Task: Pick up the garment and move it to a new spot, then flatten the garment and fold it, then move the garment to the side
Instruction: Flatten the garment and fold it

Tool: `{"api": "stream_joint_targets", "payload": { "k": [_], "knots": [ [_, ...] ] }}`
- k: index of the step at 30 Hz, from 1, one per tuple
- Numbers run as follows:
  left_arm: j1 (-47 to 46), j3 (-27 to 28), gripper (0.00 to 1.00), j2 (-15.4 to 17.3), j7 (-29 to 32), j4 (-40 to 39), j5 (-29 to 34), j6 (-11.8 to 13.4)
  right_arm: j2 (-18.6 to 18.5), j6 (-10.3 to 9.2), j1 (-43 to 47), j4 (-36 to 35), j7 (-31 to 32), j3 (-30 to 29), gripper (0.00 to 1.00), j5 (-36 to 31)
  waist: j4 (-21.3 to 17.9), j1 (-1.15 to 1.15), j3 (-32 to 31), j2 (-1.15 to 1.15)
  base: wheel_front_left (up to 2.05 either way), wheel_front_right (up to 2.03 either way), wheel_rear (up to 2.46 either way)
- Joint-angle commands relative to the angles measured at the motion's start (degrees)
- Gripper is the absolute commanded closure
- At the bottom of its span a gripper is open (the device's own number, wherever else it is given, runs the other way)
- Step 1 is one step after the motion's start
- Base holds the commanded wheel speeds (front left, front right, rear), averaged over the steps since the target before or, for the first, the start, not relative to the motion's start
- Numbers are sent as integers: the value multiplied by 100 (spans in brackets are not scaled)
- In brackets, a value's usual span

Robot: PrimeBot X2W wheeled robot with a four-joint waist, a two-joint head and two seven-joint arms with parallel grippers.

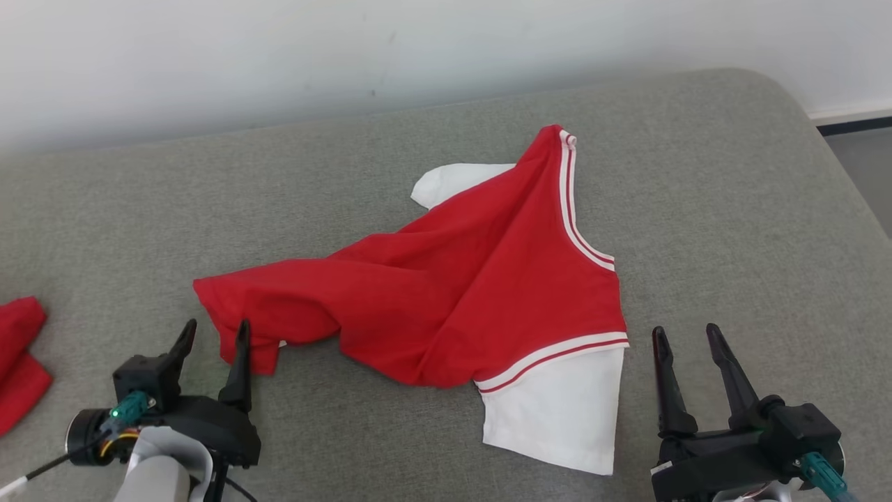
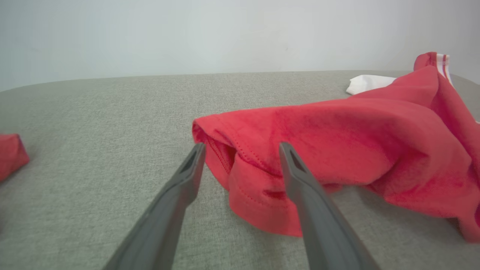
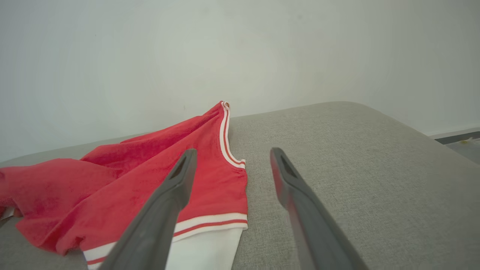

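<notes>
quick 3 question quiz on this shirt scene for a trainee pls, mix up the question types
1. True or false: the left gripper is clamped shut on the red and white garment.
2. Which part of the garment lies nearest the right gripper?
A) the white panel below the striped trim
B) a blue pocket
C) a metal zip
3. Fill in: a second red cloth lies at the ___ edge of the head view.

Key
1. False: its jaws stand open at the red hem.
2. A
3. left
</notes>
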Motion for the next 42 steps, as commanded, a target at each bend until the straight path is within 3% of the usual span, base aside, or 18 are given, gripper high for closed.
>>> {"api": "stream_joint_targets", "payload": {
  "k": [1, 5, 6, 7, 8, 12, 17, 26, 31, 37, 38, 39, 40, 41, 42],
  "knots": [
    [-109, -14, 0, 30, -19, 27, -19, 11, -4, -13, -28, 4, -1, 1, 0, 10, -59, 1, 57, -1, 0, 0, 0],
    [-302, -102, 0, 93, -19, 353, -171, 11, -6, -13, -75, 4, -2, 33, 0, 29, -153, 1, 137, -1, 0, 0, 0],
    [-350, -182, 55, 96, -19, 445, -223, 10, -8, -13, -74, 1, -1, 25, 0, 31, -164, 1, 146, -1, 0, 0, 0],
    [-403, -225, 99, 115, -19, 494, -269, 11, -8, -13, -70, 2, -1, 15, 0, 25, -171, 1, 153, -1, 0, 0, 0],
    [-446, -251, 100, 119, -19, 568, -337, 11, -6, -13, -67, 7, -1, 6, 0, 18, -171, 1, 153, -1, 0, 0, 0],
    [-553, -376, 100, 186, -19, 478, -362, 11, -3, -13, -19, -4, -1, -23, 0, -29, -126, 1, 89, -1, 0, 0, 0],
    [-253, -217, 100, 180, -19, -397, -46, 18, 0, -13, 67, -11, -1, -28, 0, -51, 50, 1, -64, -1, 0, 0, 0],
    [636, -453, 100, 165, -19, -1557, 369, 13, 15, -13, 236, 65, -1, 10, 0, -16, 349, 1, -312, -1, 0, 0, 0],
    [1392, -481, 100, -57, -19, -1850, 307, 12, 22, -14, 305, 63, -1, -32, 0, -7, 423, 1, -361, -1, 0, 0, 0],
    [1871, -702, 100, -332, -19, -1624, 272, 13, -13, -14, 356, 184, -1, -25, 0, -16, 487, 1, -385, -1, 0, 0, 0],
    [1880, -709, 90, -364, -19, -1607, 271, 12, -22, -14, 345, 212, -1, -21, 0, -4, 498, 1, -393, -1, 0, 0, 0],
    [1880, -709, 90, -364, -19, -1607, 271, 12, -22, -14, 345, 212, -1, -21, 0, -4, 498, 1, -393, -1, 0, 0, 0],
    [1877, -661, 54, -400, -19, -1644, 276, 12, -36, -14, 338, 245, -1, -24, 0, 4, 509, 1, -402, -1, 0, 0, 0],
    [1888, -551, 0, -466, -19, -1720, 314, 12, -55, -14, 353, 352, -2, -31, 0, 2, 535, 1, -430, -1, 0, 0, 0],
    [1892, -475, 0, -488, -19, -1795, 344, 26, -70, -14, 366, 410, -1, -47, 0, 1, 547, 1, -443, -1, 0, 0, 0]
  ]
}}
